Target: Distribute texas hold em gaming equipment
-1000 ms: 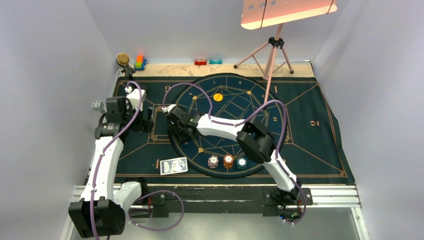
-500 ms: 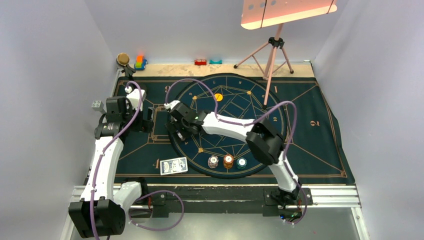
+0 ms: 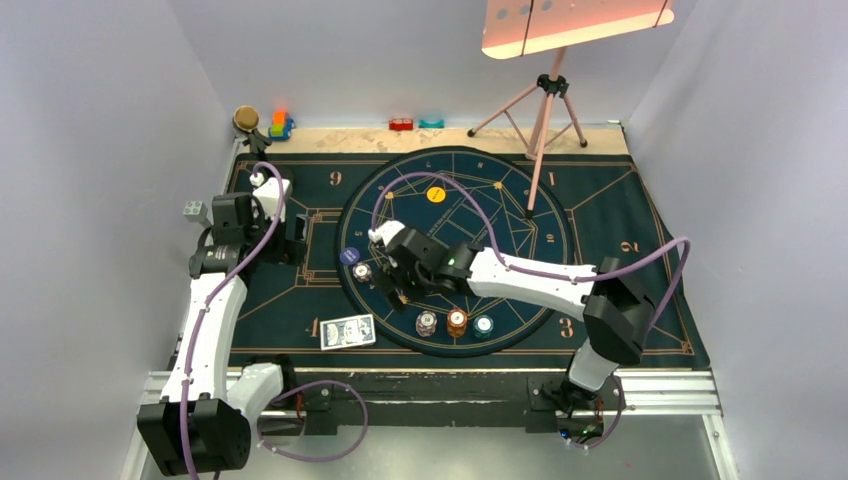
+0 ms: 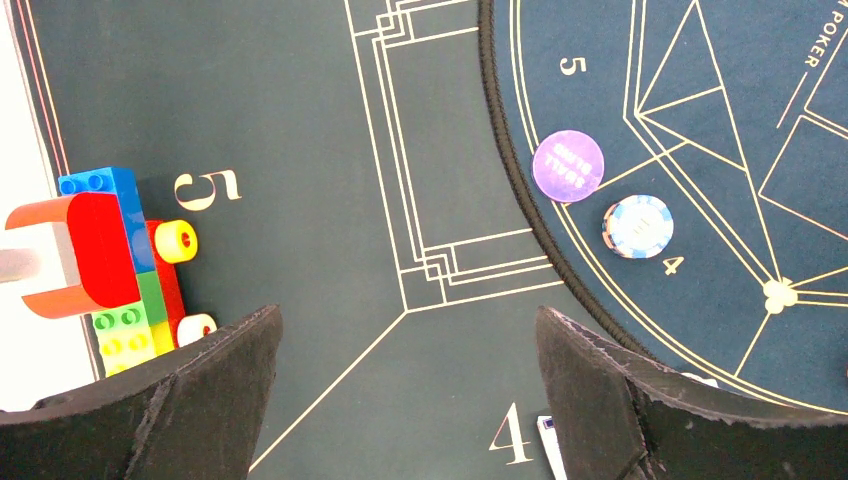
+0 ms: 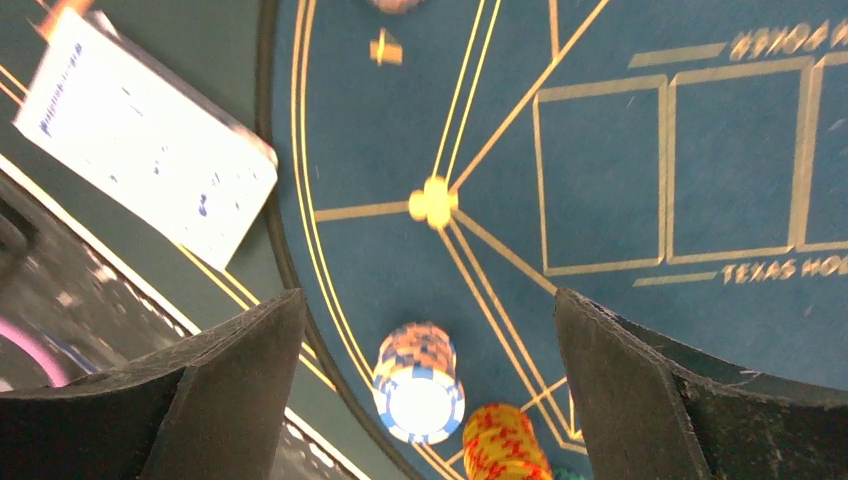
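Here, at the right gripper (image 3: 392, 272): jaws spread wide, nothing held between them. Hangs low over the round blue centre of the mat (image 3: 620, 200), near the circle's left rim. Just to its left in the overhead view, a purple disc (image 3: 349, 256) and a white chip (image 3: 361, 271), both flat, close together but apart, just inside that rim. Nearer the arm bases, three short chip stacks (image 3: 457, 321) in a row along the rim: white, orange, teal. In the right wrist view, the white stack (image 5: 418, 385) and the orange stack (image 5: 500, 445) on the mat below the parted fingers (image 5: 220, 380), somewhat blurred. Left of the row, outside the circle, cards (image 3: 347, 331) lying flat, patterned back up, beside a gold numeral. Farther off, an orange disc (image 3: 436, 195) on the far part of the circle. At the left gripper (image 3: 296, 240): jaws likewise wide and empty, poised above the mat's left side, apart from every chip. By the mat's edge in the left wrist view, toy blocks (image 4: 120, 250). Beyond the far edge, a pink music stand (image 3: 547, 84).
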Controlling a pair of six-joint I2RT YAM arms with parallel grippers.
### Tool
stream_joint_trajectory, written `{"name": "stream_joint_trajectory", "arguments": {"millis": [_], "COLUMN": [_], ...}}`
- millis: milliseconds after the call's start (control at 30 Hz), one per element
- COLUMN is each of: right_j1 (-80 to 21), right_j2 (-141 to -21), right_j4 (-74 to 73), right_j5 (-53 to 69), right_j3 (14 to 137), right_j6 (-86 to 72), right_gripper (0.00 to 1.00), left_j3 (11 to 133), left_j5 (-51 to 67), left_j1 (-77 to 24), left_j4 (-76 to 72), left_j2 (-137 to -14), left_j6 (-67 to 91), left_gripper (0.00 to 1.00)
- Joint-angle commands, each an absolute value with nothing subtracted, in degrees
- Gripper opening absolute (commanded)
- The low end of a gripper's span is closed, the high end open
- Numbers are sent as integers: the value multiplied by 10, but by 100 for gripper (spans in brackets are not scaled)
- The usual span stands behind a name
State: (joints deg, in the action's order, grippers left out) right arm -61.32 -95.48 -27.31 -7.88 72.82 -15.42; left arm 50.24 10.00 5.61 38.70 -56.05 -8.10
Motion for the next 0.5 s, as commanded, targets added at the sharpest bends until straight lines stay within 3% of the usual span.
{"name": "stream_joint_trajectory", "arguments": {"millis": [0, 200, 467], "right_j1": [-631, -633, -638], "right_j2": [-926, -916, -922], "right_j4": [-286, -282, -279], "right_j5": [-72, -68, -40], "right_j3": [677, 640, 617], "right_j6": [-167, -171, -165], "right_gripper": [97, 98, 84], "left_j3": [504, 504, 504], "left_j5": [101, 102, 102], "left_j1": [60, 61, 60], "left_j4": [380, 380, 380], "left_j2": [-561, -562, -562], "left_j6": [-77, -78, -79], "left_gripper": [100, 100, 100]}}
